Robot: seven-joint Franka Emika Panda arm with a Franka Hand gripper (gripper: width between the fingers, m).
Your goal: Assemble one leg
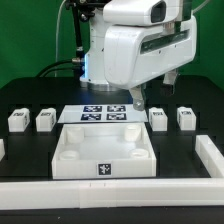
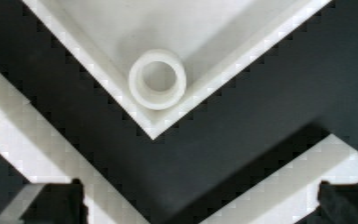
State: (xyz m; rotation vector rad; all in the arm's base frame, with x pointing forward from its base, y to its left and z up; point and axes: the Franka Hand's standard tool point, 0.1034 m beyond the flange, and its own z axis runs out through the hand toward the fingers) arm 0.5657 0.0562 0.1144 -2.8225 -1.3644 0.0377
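The end effector (image 1: 136, 100) hangs open and empty near the tray's (image 1: 105, 160) upper-right corner, exterior view. Dropping toward the nearest leg (image 1: 158, 119), a finger could clip the tray wall.

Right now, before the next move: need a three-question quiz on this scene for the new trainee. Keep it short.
1. Count: how many legs stand loose on the table, and how are they split either side of the tray?
2. True or false: the end effector is holding one of them.
3. Pick one: the wrist view looks down on A) a round corner socket of the tray, B) the marker board, C) a tag.

Key
1. Four: two on the exterior view's left, two on its right.
2. False: it is open, with nothing between its fingers.
3. A
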